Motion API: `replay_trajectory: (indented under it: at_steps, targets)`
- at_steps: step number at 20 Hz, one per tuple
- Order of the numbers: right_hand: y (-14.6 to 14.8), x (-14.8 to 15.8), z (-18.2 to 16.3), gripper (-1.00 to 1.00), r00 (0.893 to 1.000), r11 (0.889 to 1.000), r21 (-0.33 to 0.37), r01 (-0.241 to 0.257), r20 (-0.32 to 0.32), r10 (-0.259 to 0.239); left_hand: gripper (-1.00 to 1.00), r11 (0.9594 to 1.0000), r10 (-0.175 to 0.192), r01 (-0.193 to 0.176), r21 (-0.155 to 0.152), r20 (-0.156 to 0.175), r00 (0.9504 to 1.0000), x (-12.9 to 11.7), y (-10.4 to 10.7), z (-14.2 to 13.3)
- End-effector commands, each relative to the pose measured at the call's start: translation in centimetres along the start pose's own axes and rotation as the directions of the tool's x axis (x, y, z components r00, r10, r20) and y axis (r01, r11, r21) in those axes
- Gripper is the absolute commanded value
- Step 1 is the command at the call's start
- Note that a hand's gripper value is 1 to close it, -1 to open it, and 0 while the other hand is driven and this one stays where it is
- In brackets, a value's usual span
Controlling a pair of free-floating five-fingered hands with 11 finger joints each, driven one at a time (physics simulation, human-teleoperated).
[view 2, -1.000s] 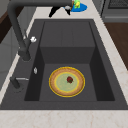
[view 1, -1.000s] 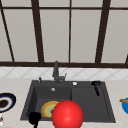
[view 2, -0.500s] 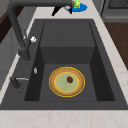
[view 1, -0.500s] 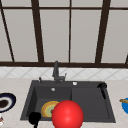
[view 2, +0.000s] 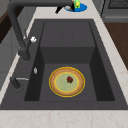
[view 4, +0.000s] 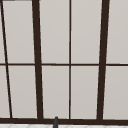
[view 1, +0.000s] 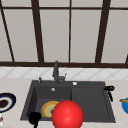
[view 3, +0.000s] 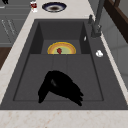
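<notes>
A black right hand (view 1: 109,89) hovers at the right rim of the dark grey double-basin sink (view 1: 87,100) in the front view, close to the blue plate (view 1: 125,105) that lies on the pale marble table (view 1: 15,87) at the far right. In the right side view the same hand (view 3: 61,86) hangs over the shallow basin nearest that camera, its fingers (view 3: 76,96) stretched out and relaxed, holding nothing. The left hand (view 1: 34,118) shows as a dark shape at the front left corner of the sink; I cannot tell how its fingers stand.

The round yellow plate with a green centre (view 2: 66,81) lies flat on the bottom of the deeper left basin, with a small red piece (view 2: 69,79) resting near its middle. A large red ball (view 1: 67,114) sits in front of the sink, covering part of that plate. The dark tap (view 1: 56,71) stands behind the basins, below the window (view 4: 70,60). A dark-rimmed dish (view 1: 6,102) sits on the table to the left of the sink.
</notes>
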Motion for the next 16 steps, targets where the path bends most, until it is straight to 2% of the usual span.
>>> replay_trajectory:
  at_steps: [1,16]
  targets:
    - [0.9,-2.4,0.9,-1.00,0.999,0.999,-0.003,0.036,0.005,-0.036,0.00,1.0000,0.000,0.000,0.000,0.000,1.0000,0.0,0.0,0.0]
    - [4.1,-11.8,4.3,-1.00,0.999,0.999,0.004,0.053,0.011,-0.053,0.00,1.0000,0.000,0.000,0.000,0.000,1.0000,0.0,0.0,0.0]
